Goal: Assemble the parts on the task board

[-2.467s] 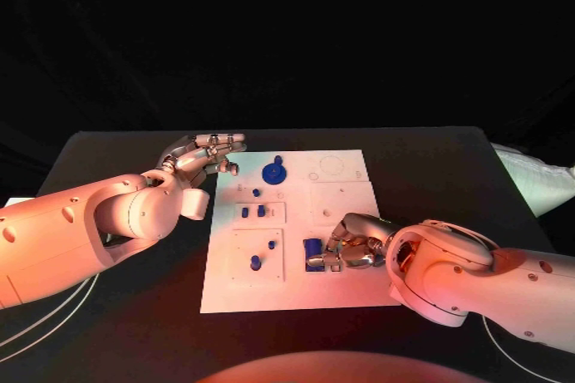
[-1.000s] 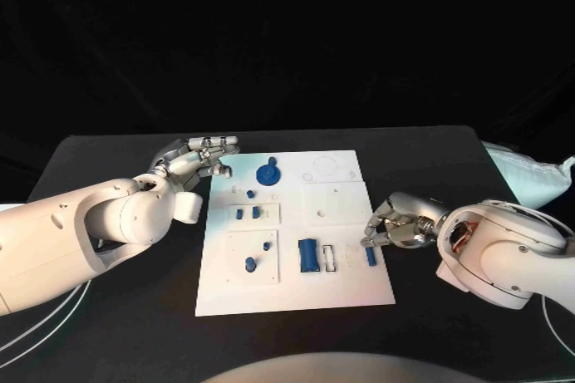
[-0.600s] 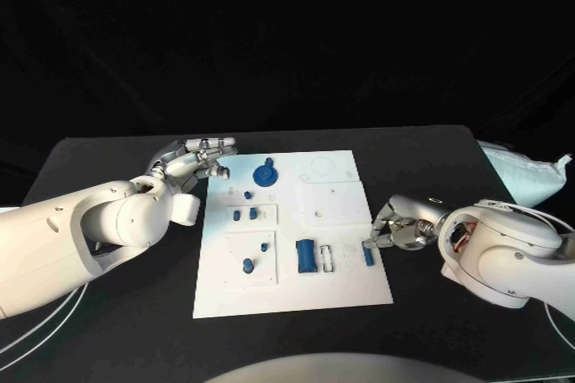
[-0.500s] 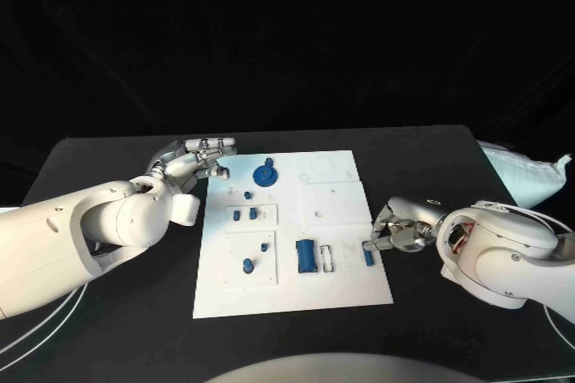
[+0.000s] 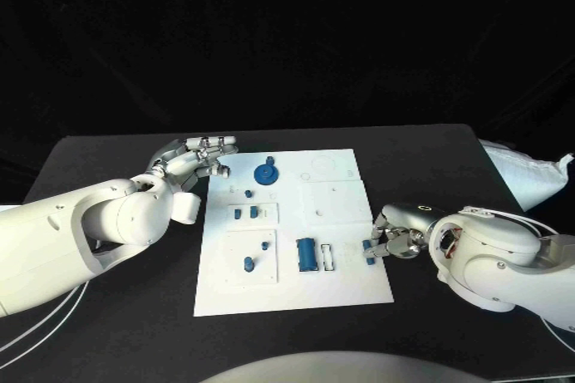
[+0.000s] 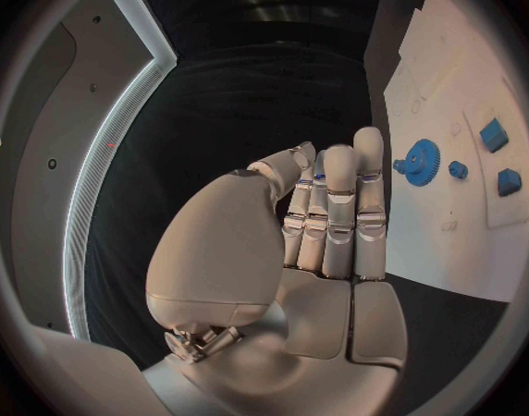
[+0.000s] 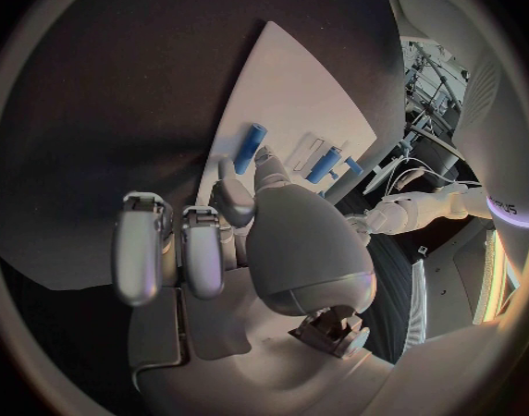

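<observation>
The white task board (image 5: pixel 341 279) lies in the middle of the black table. On it are a blue gear (image 5: pixel 266 174), several small blue parts such as a pair (image 5: pixel 247 211) in the left panels, and a blue block (image 5: pixel 307 254) beside a white frame (image 5: pixel 327 256). My right hand (image 5: pixel 395 236) is at the board's right edge and reaches for a small blue peg (image 5: pixel 369 250); the peg (image 7: pixel 250 148) lies on the board (image 7: pixel 300 83). My left hand (image 5: pixel 195 159) holds nothing, fingers stretched out, at the board's far left corner, near the gear (image 6: pixel 423 162).
A white bag-like thing (image 5: pixel 528 174) lies at the table's right edge. Black table (image 5: pixel 431 163) surrounds the board on all sides. My left forearm (image 5: pixel 84 233) lies along the table's left side.
My right hand has left the blue block in the board's middle and moved to the board's right edge, by the small blue peg. The left hand has stayed put.
</observation>
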### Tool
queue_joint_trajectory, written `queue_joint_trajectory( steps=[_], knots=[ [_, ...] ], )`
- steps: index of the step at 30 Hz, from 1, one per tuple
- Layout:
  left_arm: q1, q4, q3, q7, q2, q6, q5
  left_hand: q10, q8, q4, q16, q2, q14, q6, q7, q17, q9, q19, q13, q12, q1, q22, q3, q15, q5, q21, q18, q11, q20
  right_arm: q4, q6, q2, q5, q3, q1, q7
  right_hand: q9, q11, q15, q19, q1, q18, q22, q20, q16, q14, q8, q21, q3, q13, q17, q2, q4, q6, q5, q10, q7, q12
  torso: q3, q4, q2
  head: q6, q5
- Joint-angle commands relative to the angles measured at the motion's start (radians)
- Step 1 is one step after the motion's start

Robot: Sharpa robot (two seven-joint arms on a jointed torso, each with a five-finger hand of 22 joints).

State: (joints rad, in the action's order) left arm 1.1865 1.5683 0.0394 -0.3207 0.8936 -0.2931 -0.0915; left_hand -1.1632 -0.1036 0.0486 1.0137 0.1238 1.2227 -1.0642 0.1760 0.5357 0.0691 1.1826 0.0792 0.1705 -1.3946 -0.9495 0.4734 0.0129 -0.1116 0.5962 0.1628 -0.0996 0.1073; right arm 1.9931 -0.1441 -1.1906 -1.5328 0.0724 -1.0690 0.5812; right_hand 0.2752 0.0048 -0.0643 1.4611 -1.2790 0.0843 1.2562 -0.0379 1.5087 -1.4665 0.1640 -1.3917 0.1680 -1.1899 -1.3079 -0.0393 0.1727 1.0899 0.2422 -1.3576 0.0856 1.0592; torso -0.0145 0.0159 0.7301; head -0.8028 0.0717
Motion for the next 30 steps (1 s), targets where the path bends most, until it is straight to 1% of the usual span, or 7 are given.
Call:
queue_joint_trajectory(
  steps=[1, 7, 11, 20, 26, 28, 30],
  knots=[
    [0.0, 0.001, -0.001, -0.004, -0.001, 0.019, -0.003, 0.008, -0.007, 0.001, -0.006, -0.007, -0.006, 0.005, 0.0, -0.001, -0.001, -0.004, -0.001, 0.005, -0.004, 0.001, -0.005, 0.0, -0.001, -0.006, 0.02, 0.0, 0.004, -0.006, 0.037, 0.012, -0.061, 0.001, 0.009, 0.012, -0.001, -0.001, -0.002, 0.005, -0.002, -0.021, 0.003, 0.001, 0.005, -0.084, -0.007, -0.005, -0.001, -0.002, -0.158, 0.004, 0.002, 0.006, 0.006, -0.006, -0.002, 0.004, 0.0004, 0.0, 0.0, -0.001, 0.0],
    [-0.002, 0.001, -0.001, -0.003, -0.001, 0.02, -0.003, 0.01, -0.007, 0.001, -0.007, -0.007, -0.008, 0.006, 0.0, -0.003, -0.001, -0.005, -0.001, 0.006, -0.003, 0.002, -0.006, 0.0, -0.001, -0.007, 0.02, -0.001, 0.004, -0.013, 0.05, 0.043, -0.124, 0.001, 0.025, 0.012, 0.002, -0.004, -0.005, 0.007, -0.068, -0.022, 0.012, 0.003, 0.008, -0.085, -0.013, -0.01, -0.024, -0.004, -0.164, 0.007, -0.041, 0.01, -0.022, -0.005, -0.003, 0.001, 0.0, 0.0003, 0.0, -0.002, -0.001],
    [-0.002, 0.001, -0.001, -0.003, -0.001, 0.02, -0.003, 0.01, -0.007, 0.001, -0.007, -0.007, -0.008, 0.006, 0.0, -0.003, -0.001, -0.005, -0.001, 0.006, -0.003, 0.002, -0.006, 0.0, -0.001, -0.007, 0.02, -0.001, 0.004, -0.019, 0.073, 0.062, -0.177, 0.001, 0.033, 0.012, 0.003, -0.006, -0.007, 0.008, -0.125, -0.023, 0.017, 0.005, 0.01, -0.085, -0.018, -0.013, -0.056, -0.005, -0.169, 0.004, -0.079, 0.013, -0.082, -0.002, -0.004, -0.001, -0.0005, 0.0011, 0.0, -0.003, -0.001],
    [-0.003, 0.002, -0.001, -0.002, 0.002, 0.021, -0.003, 0.01, -0.007, 0.001, -0.007, -0.007, -0.008, 0.006, 0.0, -0.003, -0.001, -0.005, -0.001, 0.006, -0.003, 0.002, -0.006, 0.0, -0.001, -0.007, 0.02, -0.001, 0.004, -0.028, 0.111, 0.095, -0.264, 0.001, 0.044, 0.011, 0.001, -0.003, -0.004, 0.008, -0.158, -0.025, 0.022, 0.004, 0.017, -0.088, -0.03, -0.015, -0.087, -0.016, -0.181, 0.008, -0.11, 0.011, -0.093, -0.004, 0.0, 0.008, -0.0009, 0.0011, 0.0, -0.005, -0.004],
    [-0.003, 0.003, -0.001, -0.001, 0.003, 0.021, -0.003, 0.01, -0.007, 0.001, -0.007, -0.007, -0.008, 0.006, 0.0, -0.003, -0.001, -0.005, -0.001, 0.006, -0.003, 0.002, -0.006, 0.0, -0.001, -0.007, 0.02, -0.001, 0.004, -0.032, 0.123, 0.105, -0.28, 0.001, 0.047, 0.012, -0.001, -0.002, -0.003, 0.007, -0.176, -0.024, 0.023, 0.002, 0.017, -0.088, -0.038, -0.016, -0.118, -0.016, -0.183, 0.006, -0.129, 0.014, -0.08, 0.001, 0.002, 0.003, -0.0006, 0.0004, 0.0, -0.006, -0.007],
    [-0.003, 0.003, 0.0, -0.001, 0.003, 0.021, -0.003, 0.01, -0.007, 0.001, -0.007, -0.007, -0.008, 0.006, 0.0, -0.003, -0.001, -0.005, -0.001, 0.006, -0.003, 0.002, -0.006, 0.0, -0.001, -0.007, 0.02, -0.001, 0.004, -0.032, 0.111, 0.105, -0.276, 0.001, 0.048, 0.013, -0.003, -0.002, -0.003, 0.007, -0.172, -0.024, 0.023, 0.002, 0.016, -0.087, -0.041, -0.015, -0.131, -0.017, -0.181, 0.006, -0.131, 0.017, -0.052, 0.0, 0.002, 0.003, -0.0006, 0.0006, -0.001, -0.006, -0.007],
    [-0.003, 0.003, 0.0, -0.001, 0.003, 0.022, -0.003, 0.01, -0.007, 0.001, -0.007, -0.007, -0.008, 0.006, 0.0, -0.003, -0.001, -0.005, -0.001, 0.006, -0.003, 0.002, -0.006, 0.0, -0.001, -0.007, 0.02, -0.001, 0.004, -0.031, 0.088, 0.104, -0.261, 0.001, 0.048, 0.015, -0.003, -0.005, -0.003, 0.008, -0.16, -0.024, 0.024, 0.003, 0.015, -0.087, -0.045, -0.016, -0.15, -0.021, -0.179, 0.006, -0.127, 0.023, 0.01, -0.003, 0.001, 0.008, -0.0006, 0.0004, -0.001, -0.006, -0.007]
  ],
)
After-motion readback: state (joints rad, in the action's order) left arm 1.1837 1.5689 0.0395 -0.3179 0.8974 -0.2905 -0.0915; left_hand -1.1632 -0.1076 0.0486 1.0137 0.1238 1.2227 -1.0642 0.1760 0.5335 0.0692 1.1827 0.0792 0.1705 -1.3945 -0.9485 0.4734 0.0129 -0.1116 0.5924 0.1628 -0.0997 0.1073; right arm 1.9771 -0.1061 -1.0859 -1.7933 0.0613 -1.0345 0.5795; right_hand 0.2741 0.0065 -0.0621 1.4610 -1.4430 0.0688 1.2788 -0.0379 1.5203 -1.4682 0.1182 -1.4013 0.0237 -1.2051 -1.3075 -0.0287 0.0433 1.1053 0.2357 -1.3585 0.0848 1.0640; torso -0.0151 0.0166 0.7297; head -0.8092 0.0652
